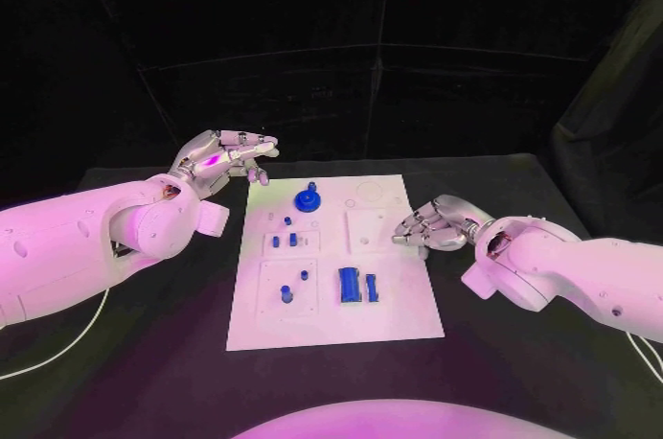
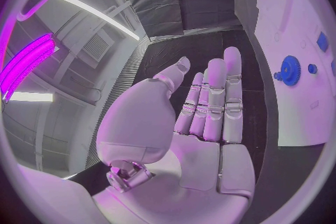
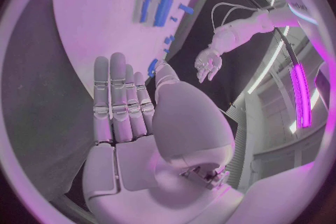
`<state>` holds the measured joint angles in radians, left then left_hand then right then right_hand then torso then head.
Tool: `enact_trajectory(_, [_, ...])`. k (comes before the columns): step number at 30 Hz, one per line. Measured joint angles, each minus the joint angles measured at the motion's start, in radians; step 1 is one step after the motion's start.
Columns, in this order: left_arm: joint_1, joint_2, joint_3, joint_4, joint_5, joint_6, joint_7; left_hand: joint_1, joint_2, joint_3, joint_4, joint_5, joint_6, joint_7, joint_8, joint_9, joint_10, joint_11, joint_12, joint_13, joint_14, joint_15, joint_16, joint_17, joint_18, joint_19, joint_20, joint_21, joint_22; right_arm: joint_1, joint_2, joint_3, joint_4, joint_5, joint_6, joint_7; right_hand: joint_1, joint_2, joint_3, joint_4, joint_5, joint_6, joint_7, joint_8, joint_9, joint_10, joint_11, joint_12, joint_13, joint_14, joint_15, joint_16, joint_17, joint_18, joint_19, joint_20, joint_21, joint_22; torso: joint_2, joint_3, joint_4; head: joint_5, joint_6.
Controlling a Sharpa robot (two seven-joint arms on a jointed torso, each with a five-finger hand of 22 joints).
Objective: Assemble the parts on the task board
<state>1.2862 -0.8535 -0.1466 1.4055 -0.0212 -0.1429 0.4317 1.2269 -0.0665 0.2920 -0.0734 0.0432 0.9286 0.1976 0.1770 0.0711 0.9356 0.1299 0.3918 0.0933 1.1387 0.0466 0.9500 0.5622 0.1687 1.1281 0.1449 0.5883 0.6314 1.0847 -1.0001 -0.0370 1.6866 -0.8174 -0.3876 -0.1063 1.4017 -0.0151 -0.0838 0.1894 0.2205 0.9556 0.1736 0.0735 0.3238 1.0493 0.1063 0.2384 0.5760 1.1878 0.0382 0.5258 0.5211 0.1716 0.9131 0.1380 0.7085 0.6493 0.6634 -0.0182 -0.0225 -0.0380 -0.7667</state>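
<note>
Fingers (image 2: 217, 101) straight, silver — toothed blue gear (image 1: 307, 201) apart.

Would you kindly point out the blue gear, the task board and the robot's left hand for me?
blue gear (image 1: 307, 201), head view, on its toothed disc.
task board (image 1: 400, 314), head view, on a bare patch near its front right corner.
left hand (image 1: 221, 156), head view, on the middle of the hand.

Task board with blue parts, as I see it from the head camera.
The white task board (image 1: 400, 314) lies flat mid-bench. A blue gear (image 1: 307, 201) stands near its far edge, small blue pegs (image 1: 285, 239) sit mid-board, and two blue blocks (image 1: 356, 286) lie side by side nearer me.
</note>
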Motion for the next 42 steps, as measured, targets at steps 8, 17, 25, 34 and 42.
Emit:
enact_trajectory(8, [-0.013, 0.064, 0.000, -0.102, 0.050, 0.006, 0.017, 0.013, 0.017, -0.094, 0.026, 0.000, -0.001, -0.012, -0.003, -0.003, 0.008, 0.016, -0.040, -0.026, -0.222, 0.052, -0.354, -0.186, 0.000, -0.239, 0.045, -0.251, -0.158, 0.029, 0.160, 0.010, -0.304, 0.373, 0.037, 0.301, 0.039, 0.021, -0.009, -0.072, -0.041, -0.056, 0.027, -0.004, -0.093, -0.040, 0.048, -0.137, -0.263, -0.176, 0.089, -0.354, -0.238, 0.000, -0.102, 0.090, -0.320, -0.224, -0.046, -0.0101, -0.0110, 0.009, 0.065])
enact_trajectory(17, [-0.051, 0.158, 0.001, -0.250, 0.108, -0.010, 0.048, 0.043, 0.048, -0.160, 0.024, 0.000, -0.050, -0.050, -0.071, -0.007, -0.059, 0.063, -0.188, -0.032, -0.293, 0.119, -0.646, -0.352, 0.000, -0.361, 0.124, -0.434, -0.310, 0.032, 0.335, 0.014, -0.568, 0.548, 0.102, 0.454, -0.007, 0.067, -0.037, -0.153, -0.056, -0.056, 0.027, -0.004, -0.204, -0.022, 0.062, -0.170, -0.476, -0.070, 0.090, -0.460, -0.417, 0.000, 0.018, 0.103, -0.496, -0.390, -0.087, -0.0087, -0.0221, 0.026, 0.114])
enact_trajectory(25, [-0.073, 0.196, 0.001, -0.292, 0.136, -0.032, 0.062, -0.061, 0.067, -0.200, 0.039, -0.009, -0.123, -0.049, -0.112, -0.023, -0.145, 0.037, -0.249, -0.049, -0.355, 0.100, -0.733, -0.410, 0.000, -0.438, 0.107, -0.478, -0.380, 0.027, 0.388, 0.015, -0.624, 0.578, 0.135, 0.491, -0.163, 0.053, -0.035, -0.182, -0.078, -0.149, 0.004, -0.029, -0.260, -0.128, 0.053, -0.195, -0.532, -0.178, 0.084, -0.483, -0.476, 0.000, -0.056, 0.083, -0.559, -0.453, -0.100, -0.0055, -0.0184, 0.027, 0.133])
enact_trajectory(34, [-0.107, 0.168, 0.035, -0.199, 0.128, -0.087, 0.060, -0.425, 0.067, -0.269, 0.067, -0.031, -0.374, -0.095, -0.159, -0.060, -0.392, -0.015, -0.293, -0.083, -0.600, 0.054, -0.800, -0.458, -0.038, -0.653, 0.029, -0.548, -0.458, 0.011, 0.345, 0.021, -0.502, 0.600, 0.078, 0.495, -0.546, 0.024, 0.025, -0.187, -0.122, -0.399, -0.051, -0.060, -0.310, -0.414, 0.003, -0.227, -0.566, -0.491, 0.025, -0.513, -0.511, -0.040, -0.321, 0.014, -0.605, -0.514, -0.112, 0.0099, 0.0081, 0.036, 0.161])
enact_trajectory(42, [-0.180, 0.117, 0.096, -0.004, 0.101, -0.272, 0.062, -0.658, 0.067, -0.281, 0.073, -0.036, -0.535, -0.162, -0.169, -0.068, -0.550, -0.074, -0.363, -0.090, -0.756, -0.014, -0.844, -0.526, -0.069, -0.791, -0.022, -0.575, -0.509, -0.019, 0.266, 0.029, -0.266, 0.680, -0.101, 0.534, -0.792, 0.017, 0.066, -0.190, -0.192, -0.558, -0.100, -0.066, -0.320, -0.596, -0.058, -0.231, -0.573, -0.691, -0.022, -0.518, -0.518, -0.071, -0.491, -0.029, -0.672, -0.553, -0.118, 0.0172, 0.0205, 0.038, 0.167])
